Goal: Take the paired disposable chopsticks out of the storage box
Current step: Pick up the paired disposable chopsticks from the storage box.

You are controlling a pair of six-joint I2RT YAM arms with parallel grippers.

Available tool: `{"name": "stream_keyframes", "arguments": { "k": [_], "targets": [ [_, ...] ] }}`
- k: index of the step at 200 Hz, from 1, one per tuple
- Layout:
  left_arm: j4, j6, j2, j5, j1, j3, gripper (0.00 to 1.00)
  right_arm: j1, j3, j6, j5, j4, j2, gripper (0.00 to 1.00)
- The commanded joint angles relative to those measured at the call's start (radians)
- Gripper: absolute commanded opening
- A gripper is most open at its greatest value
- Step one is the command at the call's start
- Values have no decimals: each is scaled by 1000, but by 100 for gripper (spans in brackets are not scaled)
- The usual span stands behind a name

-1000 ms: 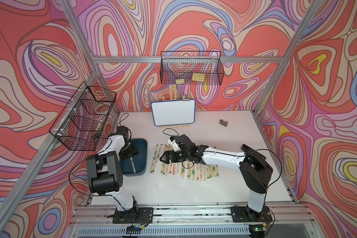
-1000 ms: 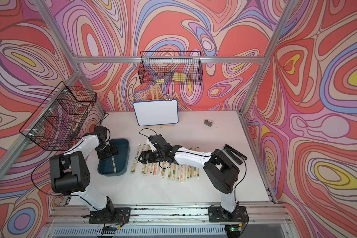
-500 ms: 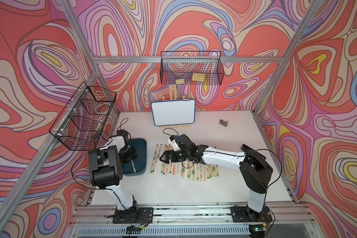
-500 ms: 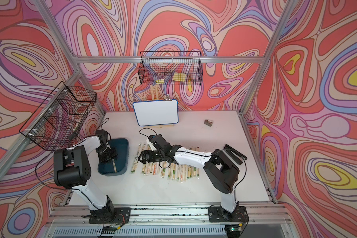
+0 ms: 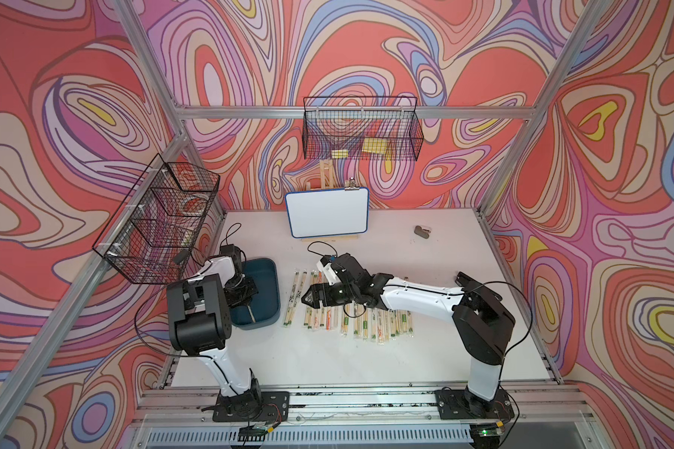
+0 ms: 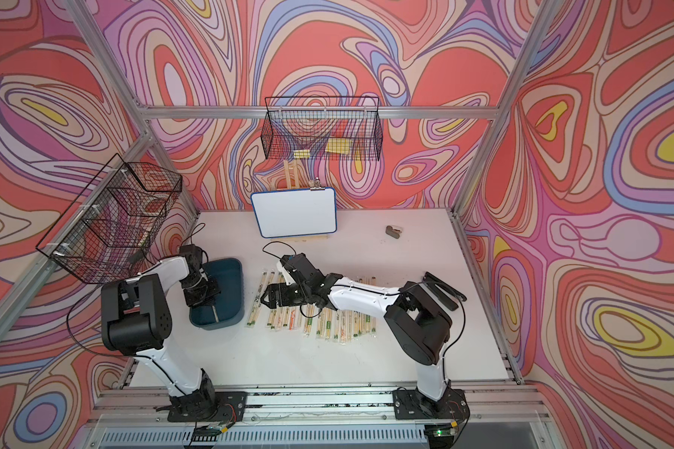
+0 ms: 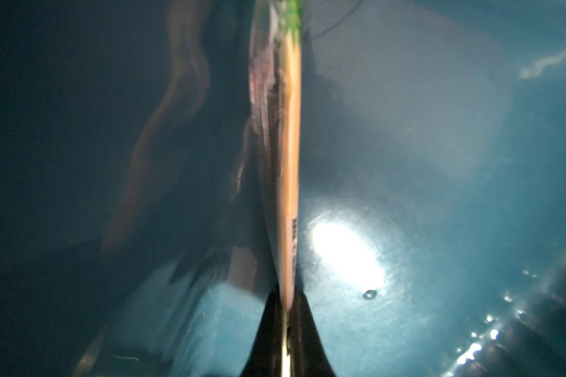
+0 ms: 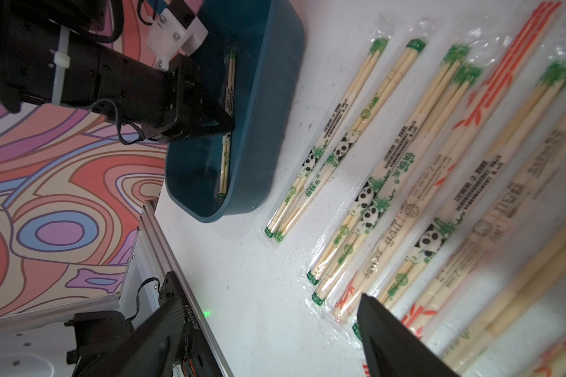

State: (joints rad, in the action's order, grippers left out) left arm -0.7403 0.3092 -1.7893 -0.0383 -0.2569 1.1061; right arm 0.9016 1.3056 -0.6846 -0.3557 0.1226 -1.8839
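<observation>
The dark teal storage box sits at the table's left. My left gripper reaches down into it. In the left wrist view its jaws are shut on one pair of the paired disposable chopsticks, which carries green print and lies along the box floor. The right wrist view shows that pair inside the box. Several more sleeved pairs lie in a row on the table to the right of the box. My right gripper hovers open over that row, holding nothing.
A small whiteboard stands on an easel at the back. Black wire baskets hang on the back wall and the left wall. A small dark object lies at the back right. The front rail borders the table.
My left gripper has gone from open to shut on a chopstick pair inside the box, and the left arm's elbow has swung slightly. The right arm has not moved.
</observation>
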Motion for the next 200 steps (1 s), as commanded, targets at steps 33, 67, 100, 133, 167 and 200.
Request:
{"name": "stream_keyframes", "arguments": {
  "k": [33,67,100,133,167,200],
  "targets": [
    [-43,-16,50,-25,-9,22,0,-7,3,14,8,-6,-7,89],
    [-63,-19,108,-42,-9,46,0,-7,4,15,6,-11,-11,89],
    [-79,-15,138,-70,-8,76,0,-7,6,14,4,-8,-15,89],
    [-92,-4,175,-115,-8,108,0,-7,9,14,8,-2,-13,89],
    [-101,7,206,-179,6,144,0,-6,24,23,16,15,-12,89],
    [-123,8,214,-192,80,193,0,-14,35,26,21,33,-9,89]
  ]
}}
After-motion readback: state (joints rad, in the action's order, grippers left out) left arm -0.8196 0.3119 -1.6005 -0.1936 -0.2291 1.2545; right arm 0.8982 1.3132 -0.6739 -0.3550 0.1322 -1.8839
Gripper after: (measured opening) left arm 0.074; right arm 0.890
